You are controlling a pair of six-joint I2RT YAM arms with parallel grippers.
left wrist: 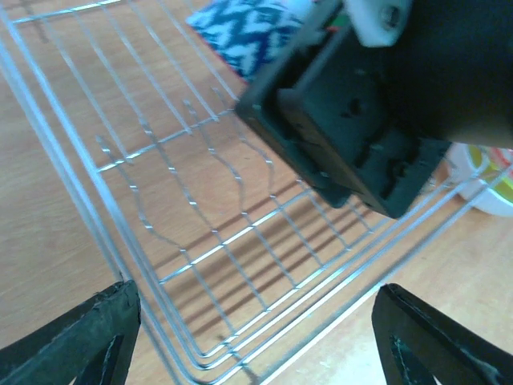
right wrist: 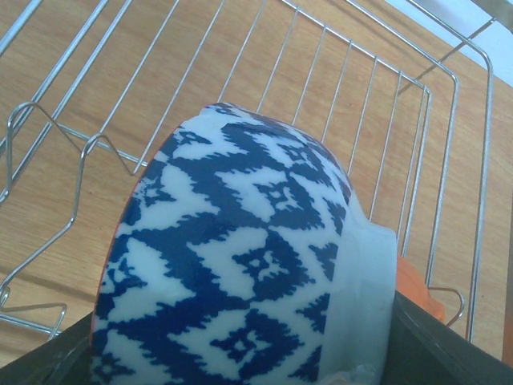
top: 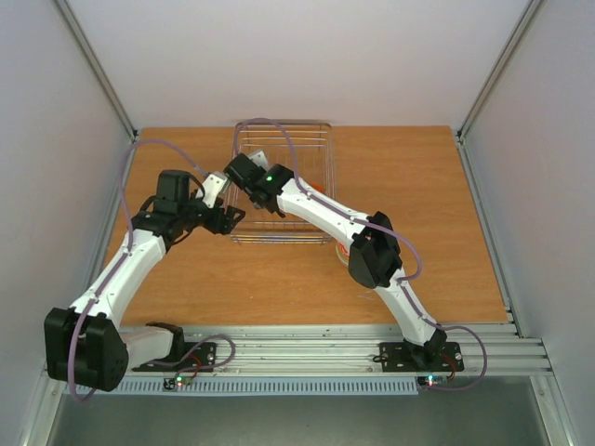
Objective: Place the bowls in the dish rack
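The silvery wire dish rack (top: 307, 149) stands at the back middle of the table. My right gripper (top: 244, 173) is over the rack's left part, shut on a blue-and-white patterned bowl (right wrist: 240, 265) held on its side above the rack floor (right wrist: 264, 72). That bowl also shows in the left wrist view (left wrist: 244, 28). An orange bowl (right wrist: 413, 285) lies in the rack to the right of it and shows in the top view (top: 319, 188). My left gripper (top: 228, 216) is open and empty above the rack's near left corner (left wrist: 200, 353), with its fingers (left wrist: 68, 345) wide apart.
Another bowl (left wrist: 489, 180), white outside with yellow-green and red at the rim, sits on the table just outside the rack's near right side, partly under my right arm (top: 342, 249). A row of bent wire prongs (left wrist: 160, 176) stands in the rack floor. Grey walls enclose the table.
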